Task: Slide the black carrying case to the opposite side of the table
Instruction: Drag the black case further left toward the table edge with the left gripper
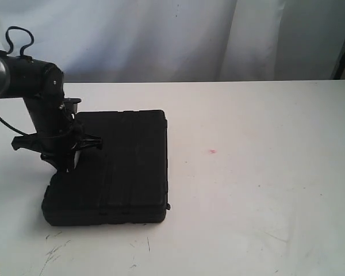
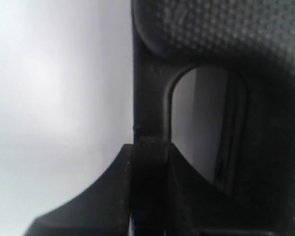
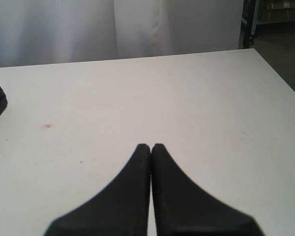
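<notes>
Black carrying case (image 1: 112, 167), a flat rectangular shell of textured hard plastic, lying on the large white scuffed tabletop (image 1: 264, 172) towards its left edge, midway between the far and near edges. The left gripper (image 1: 66, 164) holds the case's left side; in the left wrist view its fingers pinch the narrow bar beside the handle cut-out. The right gripper (image 3: 151, 147), fingers pressed together and holding nothing, hangs above bare tabletop, well apart from the case.
</notes>
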Motion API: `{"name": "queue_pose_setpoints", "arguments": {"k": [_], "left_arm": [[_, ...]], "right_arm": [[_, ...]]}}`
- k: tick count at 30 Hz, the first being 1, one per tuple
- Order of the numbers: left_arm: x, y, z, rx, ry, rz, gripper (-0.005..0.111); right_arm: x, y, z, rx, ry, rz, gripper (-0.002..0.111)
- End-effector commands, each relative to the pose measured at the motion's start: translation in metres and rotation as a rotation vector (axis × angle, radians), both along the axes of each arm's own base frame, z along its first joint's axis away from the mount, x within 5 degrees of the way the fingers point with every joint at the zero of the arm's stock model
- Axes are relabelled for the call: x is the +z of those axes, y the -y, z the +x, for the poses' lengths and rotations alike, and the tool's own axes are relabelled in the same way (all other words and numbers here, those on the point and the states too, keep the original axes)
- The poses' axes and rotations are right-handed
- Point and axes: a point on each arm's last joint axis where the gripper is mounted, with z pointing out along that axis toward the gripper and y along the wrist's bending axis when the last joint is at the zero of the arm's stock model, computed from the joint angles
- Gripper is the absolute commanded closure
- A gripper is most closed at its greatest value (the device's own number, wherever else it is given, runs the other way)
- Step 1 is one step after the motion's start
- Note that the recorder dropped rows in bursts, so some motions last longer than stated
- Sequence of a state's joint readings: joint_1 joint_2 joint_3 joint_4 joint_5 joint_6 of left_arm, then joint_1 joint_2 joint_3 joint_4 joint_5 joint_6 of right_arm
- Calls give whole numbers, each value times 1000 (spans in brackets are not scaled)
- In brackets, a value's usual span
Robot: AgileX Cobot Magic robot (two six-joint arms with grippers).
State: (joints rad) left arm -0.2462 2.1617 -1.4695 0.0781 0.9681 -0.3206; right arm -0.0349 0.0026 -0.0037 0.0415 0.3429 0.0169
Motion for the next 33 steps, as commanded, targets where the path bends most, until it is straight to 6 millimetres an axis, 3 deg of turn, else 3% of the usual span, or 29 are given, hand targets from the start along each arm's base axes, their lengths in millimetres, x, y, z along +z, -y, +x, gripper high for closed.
{"name": "queue_pose_setpoints", "arguments": {"k": [1, 16, 20, 28, 33], "left_arm": [[12, -13, 1, -33, 24, 18, 107], [16, -31, 0, -128, -9, 220, 107], [16, -36, 0, -111, -26, 225, 107], [19, -72, 1, 5, -51, 155, 107], [22, -80, 3, -3, -25, 94, 107]], "right_arm": [[-1, 0, 0, -7, 3, -3, 108], [-1, 0, 0, -7, 3, -3, 108], [-1, 0, 0, -7, 3, -3, 108], [-1, 0, 0, -7, 3, -3, 108], [-1, 0, 0, -7, 3, -3, 108]]}}
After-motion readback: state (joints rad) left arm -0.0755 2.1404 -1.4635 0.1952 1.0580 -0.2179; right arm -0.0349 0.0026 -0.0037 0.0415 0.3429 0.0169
